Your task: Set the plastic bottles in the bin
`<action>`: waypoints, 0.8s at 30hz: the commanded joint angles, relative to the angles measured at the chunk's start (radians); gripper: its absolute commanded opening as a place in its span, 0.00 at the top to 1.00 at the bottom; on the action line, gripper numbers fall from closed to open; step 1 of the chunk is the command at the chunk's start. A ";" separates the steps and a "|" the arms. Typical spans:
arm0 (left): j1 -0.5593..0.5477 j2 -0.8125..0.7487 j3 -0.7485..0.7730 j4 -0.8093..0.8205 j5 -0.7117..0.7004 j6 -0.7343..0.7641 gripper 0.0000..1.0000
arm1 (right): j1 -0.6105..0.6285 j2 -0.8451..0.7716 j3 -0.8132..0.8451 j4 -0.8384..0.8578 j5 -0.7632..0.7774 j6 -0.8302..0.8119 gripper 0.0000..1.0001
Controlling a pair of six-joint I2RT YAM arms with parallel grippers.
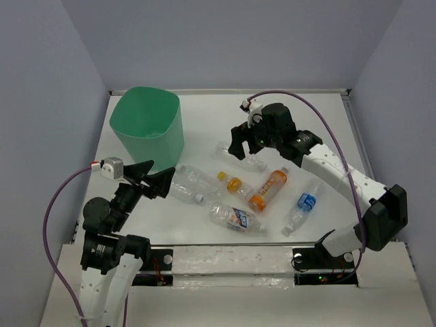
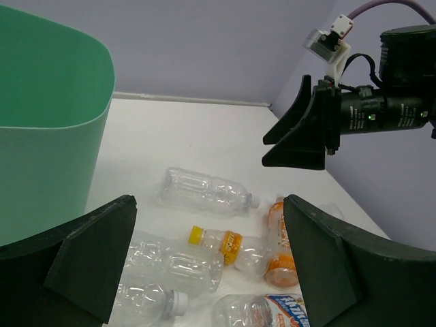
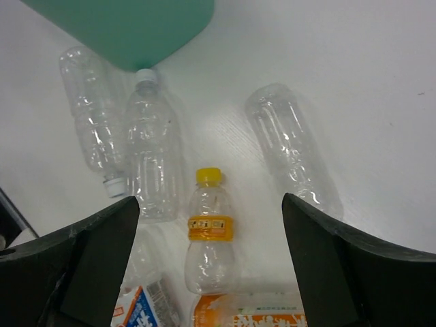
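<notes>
The mint-green bin [image 1: 146, 126] stands upright at the back left. Several plastic bottles lie on the table: two clear ones [image 1: 187, 184], a yellow-capped one [image 1: 234, 182], an orange-labelled one [image 1: 268, 189], a blue-labelled one [image 1: 304, 204], a white-orange-labelled one [image 1: 235, 218] and a clear one [image 1: 231, 151]. My left gripper [image 1: 153, 180] is open and empty, just left of the clear pair [image 2: 163, 262]. My right gripper [image 1: 245, 146] is open and empty, hovering above the yellow-capped bottle [image 3: 210, 231] and the clear one [image 3: 293, 150].
Purple walls enclose the white table [image 1: 204, 116] on three sides. The bin wall [image 2: 48, 136] fills the left of the left wrist view, and the right gripper [image 2: 306, 136] hangs at its upper right. A purple cable [image 1: 320, 116] loops over the right arm.
</notes>
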 commanded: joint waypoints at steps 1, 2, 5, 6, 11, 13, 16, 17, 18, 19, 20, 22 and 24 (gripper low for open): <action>0.007 -0.006 0.019 0.045 0.030 0.015 0.01 | 0.015 0.051 0.090 -0.049 0.143 -0.118 0.09; 0.007 -0.007 0.018 0.045 0.030 0.015 0.01 | 0.015 0.064 0.102 -0.061 0.157 -0.122 0.08; 0.009 -0.006 0.016 0.045 0.033 0.012 0.01 | 0.015 0.107 0.139 -0.087 0.202 -0.142 0.06; 0.003 -0.004 0.016 0.045 0.036 0.012 0.01 | 0.015 0.120 0.148 -0.092 0.215 -0.148 0.06; -0.027 -0.017 0.015 0.045 0.035 0.011 0.01 | 0.015 0.244 0.231 -0.158 0.306 -0.214 0.04; -0.039 -0.026 0.015 0.043 0.032 0.011 0.01 | 0.015 0.294 0.251 -0.166 0.327 -0.244 0.03; -0.056 -0.029 0.015 0.041 0.029 0.011 0.01 | 0.015 0.341 0.294 -0.178 0.297 -0.277 0.03; -0.059 -0.029 0.015 0.041 0.029 0.011 0.01 | 0.015 0.361 0.313 -0.196 0.282 -0.283 0.03; -0.062 -0.029 0.015 0.041 0.027 0.011 0.01 | 0.015 0.381 0.329 -0.202 0.275 -0.288 0.03; -0.066 -0.030 0.015 0.041 0.027 0.011 0.01 | 0.015 0.422 0.363 -0.210 0.271 -0.302 0.03; -0.068 -0.030 0.015 0.040 0.027 0.011 0.01 | 0.015 0.447 0.383 -0.218 0.265 -0.310 0.03; -0.070 -0.032 0.015 0.041 0.024 0.012 0.01 | 0.015 0.523 0.432 -0.271 0.222 -0.331 0.03; -0.073 -0.032 0.015 0.038 0.021 0.011 0.01 | 0.015 0.565 0.481 -0.293 0.185 -0.342 0.03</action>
